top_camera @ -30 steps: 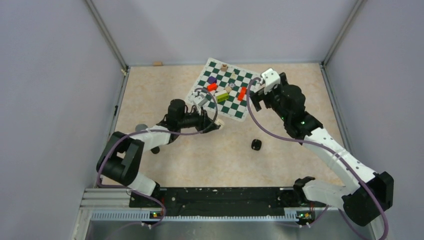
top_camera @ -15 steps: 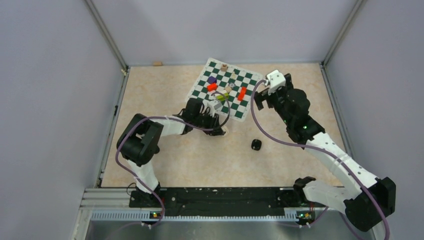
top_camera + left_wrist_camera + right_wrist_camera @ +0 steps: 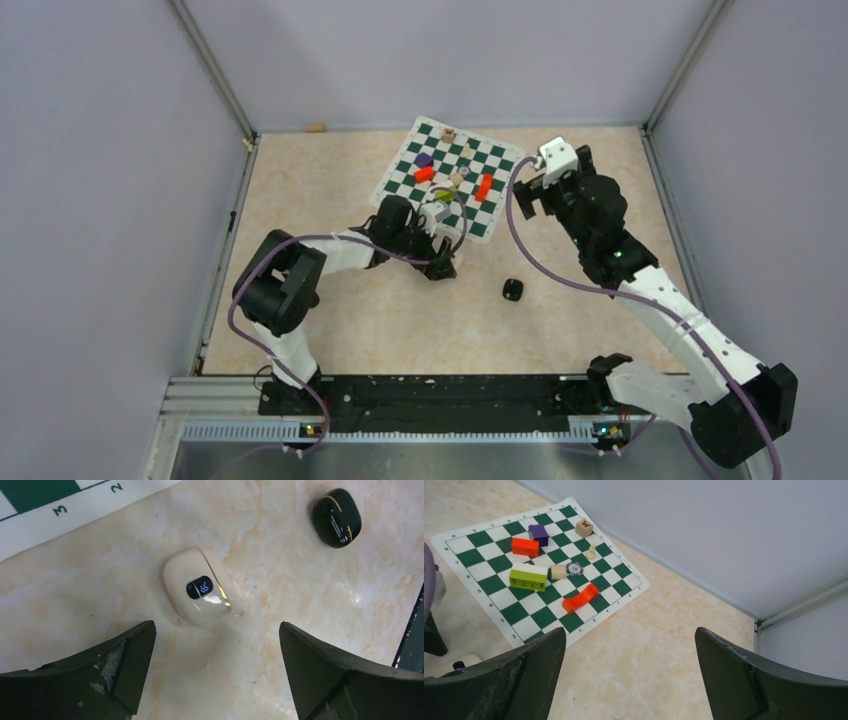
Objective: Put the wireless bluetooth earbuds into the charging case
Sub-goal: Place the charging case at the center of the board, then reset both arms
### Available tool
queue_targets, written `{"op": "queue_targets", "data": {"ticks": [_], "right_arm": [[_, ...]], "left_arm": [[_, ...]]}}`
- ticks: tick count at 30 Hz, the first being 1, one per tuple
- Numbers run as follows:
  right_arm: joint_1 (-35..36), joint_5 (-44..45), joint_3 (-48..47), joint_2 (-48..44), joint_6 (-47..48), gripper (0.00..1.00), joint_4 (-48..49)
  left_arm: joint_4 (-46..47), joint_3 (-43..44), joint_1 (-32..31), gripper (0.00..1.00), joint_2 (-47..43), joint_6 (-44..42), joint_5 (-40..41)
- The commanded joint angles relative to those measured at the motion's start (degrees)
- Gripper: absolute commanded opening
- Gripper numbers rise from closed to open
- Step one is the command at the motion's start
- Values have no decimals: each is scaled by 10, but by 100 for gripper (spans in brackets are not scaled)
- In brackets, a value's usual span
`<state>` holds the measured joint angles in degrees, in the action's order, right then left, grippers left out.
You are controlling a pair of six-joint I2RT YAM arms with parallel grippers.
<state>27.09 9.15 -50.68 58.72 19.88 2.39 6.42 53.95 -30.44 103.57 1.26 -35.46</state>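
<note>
The charging case [image 3: 336,517], a glossy black pod with thin gold lines, lies on the marble table [image 3: 300,190], to the right of my left gripper and apart from it; from above the case [image 3: 513,290] sits alone. My left gripper [image 3: 217,645] hangs open just over a cream pod [image 3: 200,592] with a small lit display, which lies free beyond the fingertips. In the top view the left gripper [image 3: 443,262] is at the chessboard's near corner. My right gripper [image 3: 631,660] is open and empty above bare table, right of the board [image 3: 528,195]. The earbuds are out of view.
The chessboard mat [image 3: 494,597] carries a red brick [image 3: 525,546], a purple block [image 3: 538,532], a green brick [image 3: 528,576], a red curved piece [image 3: 580,598], a wooden cube [image 3: 584,527], a chip [image 3: 574,569] and a pawn [image 3: 591,552]. Grey walls enclose the table.
My left arm has come down toward the table and its jaws have gone from shut to open. The right arm has drifted slightly to the right.
</note>
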Motion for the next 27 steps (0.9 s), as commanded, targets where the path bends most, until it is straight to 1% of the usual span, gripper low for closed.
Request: {"op": "queue_targets", "data": {"ticks": [1,4,6,9,11,12,13,15,18,20,23,27], "right_arm": [[-12,7,-66,-30,40,99,-85],[-12,-8,-88,-53,61,99,-171],[-13,0,-88,-81,47,99,-194],[-12,27,-60,-157,21,99,-175],[-12,56,-28,-214,-8,99,-138],[-12,62,-8,-247,-20,99,-127],[-12,58,5,-278,-27,99,-119],[-12,50,12,-324,-55,99,-131],[-26,38,19,-367,-99,99,-151],[-32,27,31,-389,-108,99,-152],[-35,9,56,-402,-105,99,-147],[-35,4,79,-399,-97,99,-138]], "left_arm": [[-27,-22,1,99,-77,-55,27],[-52,-22,9,99,-141,-97,13],[-87,-9,20,99,-190,-124,1],[-132,25,52,99,-278,-151,-23],[-160,59,75,99,-331,-153,-12],[-166,74,85,99,-359,-145,8],[-166,86,96,99,-389,-122,46],[-165,100,107,99,-452,-82,145],[-181,93,118,99,-558,-81,269],[-211,89,133,99,-611,-84,323],[-225,62,153,99,-682,-87,395],[-216,31,173,99,-728,-73,482]]}}
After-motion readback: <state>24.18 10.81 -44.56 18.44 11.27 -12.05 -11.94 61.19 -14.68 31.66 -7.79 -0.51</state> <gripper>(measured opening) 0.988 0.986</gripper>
